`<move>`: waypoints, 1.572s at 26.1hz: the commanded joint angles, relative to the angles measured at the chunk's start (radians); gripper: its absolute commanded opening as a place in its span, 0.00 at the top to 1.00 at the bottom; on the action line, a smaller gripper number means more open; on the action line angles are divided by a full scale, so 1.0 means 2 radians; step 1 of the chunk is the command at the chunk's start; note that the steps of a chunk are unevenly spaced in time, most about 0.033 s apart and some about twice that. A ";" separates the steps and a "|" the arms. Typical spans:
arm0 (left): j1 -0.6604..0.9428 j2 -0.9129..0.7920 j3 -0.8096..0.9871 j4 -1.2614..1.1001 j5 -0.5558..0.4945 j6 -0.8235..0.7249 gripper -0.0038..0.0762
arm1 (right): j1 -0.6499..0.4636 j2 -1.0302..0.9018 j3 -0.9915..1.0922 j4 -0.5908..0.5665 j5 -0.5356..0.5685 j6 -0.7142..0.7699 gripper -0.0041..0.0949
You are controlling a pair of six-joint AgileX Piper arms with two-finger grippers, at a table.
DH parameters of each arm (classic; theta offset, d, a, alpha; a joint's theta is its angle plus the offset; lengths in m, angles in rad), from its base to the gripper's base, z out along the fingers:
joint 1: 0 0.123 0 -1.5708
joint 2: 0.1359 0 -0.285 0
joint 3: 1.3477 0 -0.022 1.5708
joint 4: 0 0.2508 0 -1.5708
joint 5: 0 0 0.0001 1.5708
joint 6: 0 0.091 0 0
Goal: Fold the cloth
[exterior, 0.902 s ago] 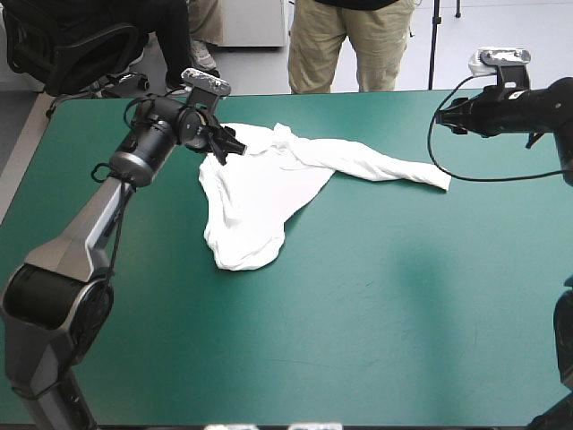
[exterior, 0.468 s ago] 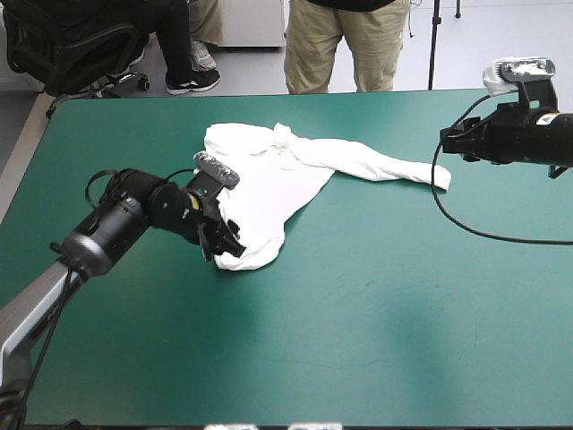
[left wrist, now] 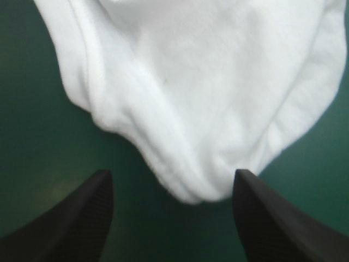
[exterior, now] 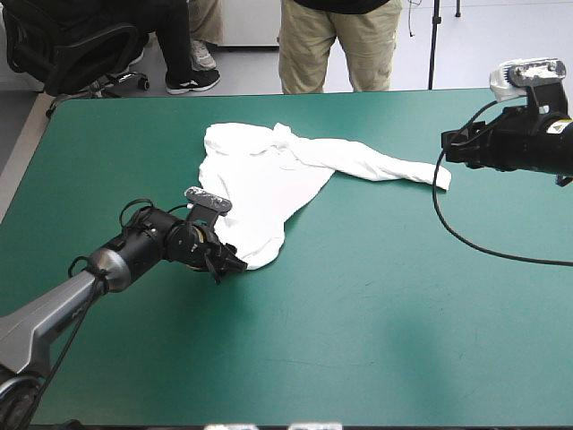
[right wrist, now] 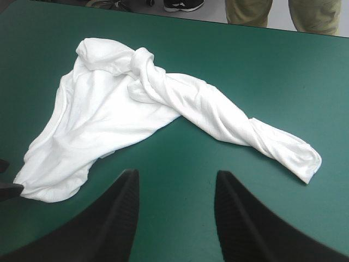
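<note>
Bracketing crumpled T-shirt's (exterior: 269, 179) near corner with wide left gripper (exterior: 236, 266) jaws, holding right gripper (right wrist: 174, 177) open, well apart; likely needing pinching next.

Matt T-shirt (exterior: 260, 193), smooth worktop (exterior: 385, 313)
T-shirt, upper centre: soft white knit cloth, creased, hems stitched. Teal-green worktop cover: smooth, faint sheen. Left tool (left wrist: 171, 177), fingers (left wrist: 76, 218): matt black.
</note>
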 commanded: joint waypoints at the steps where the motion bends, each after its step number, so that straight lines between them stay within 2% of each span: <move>1: -0.002 0.020 -0.011 -0.001 -0.046 -0.010 0.38 | -0.004 -0.013 -0.011 0.017 -0.020 -0.006 0.54; 6: -0.002 0.066 -0.011 -0.001 -0.046 -0.008 0.39 | -0.004 -0.013 -0.011 0.017 -0.017 -0.006 0.54; 8: -0.002 0.073 -0.011 -0.006 -0.040 -0.006 0.44 | -0.004 -0.013 -0.011 0.016 -0.016 -0.006 0.54; 10: -0.002 0.074 -0.011 -0.007 -0.039 -0.006 0.58 | -0.004 -0.013 -0.011 0.014 -0.015 -0.006 0.54; 13: -0.002 0.074 -0.011 -0.007 -0.042 -0.004 0.91 | -0.004 -0.013 -0.011 0.014 -0.013 -0.006 0.54; 14: -0.002 0.074 -0.011 -0.005 -0.044 -0.002 0.96 | -0.004 -0.013 -0.011 0.014 -0.013 -0.006 0.54; 18: -0.002 0.074 -0.011 -0.004 -0.043 0.008 0.96 | -0.004 -0.012 -0.011 0.009 0.001 -0.009 0.54; 22: -0.002 0.074 -0.011 -0.004 -0.043 0.008 0.96 | -0.002 -0.005 -0.003 -0.019 0.005 0.000 0.54; 25: -0.002 0.074 -0.011 -0.004 -0.042 0.010 0.96 | -0.002 -0.005 0.016 -0.048 -0.022 0.003 0.54; 28: -0.002 0.074 -0.011 -0.004 -0.035 0.018 0.96 | -0.002 0.005 0.040 -0.101 -0.070 0.023 0.54; 32: -0.002 0.074 -0.011 -0.004 -0.035 0.019 0.96 | -0.002 0.090 0.048 -0.143 -0.106 0.047 0.52; 36: -0.002 0.074 -0.011 -0.004 -0.033 0.022 0.96 | -0.002 0.187 0.048 -0.141 -0.179 0.011 0.53; 37: -0.002 0.074 -0.011 -0.004 -0.034 0.022 0.96 | 0.001 0.214 0.048 -0.135 -0.198 -0.028 0.53; 39: -0.002 0.074 -0.011 -0.001 -0.035 0.022 0.96 | 0.007 0.245 0.047 -0.140 -0.212 -0.082 0.53; 41: -0.002 0.074 -0.011 -0.001 -0.035 0.022 0.96 | 0.013 0.271 0.047 -0.139 -0.226 -0.099 0.53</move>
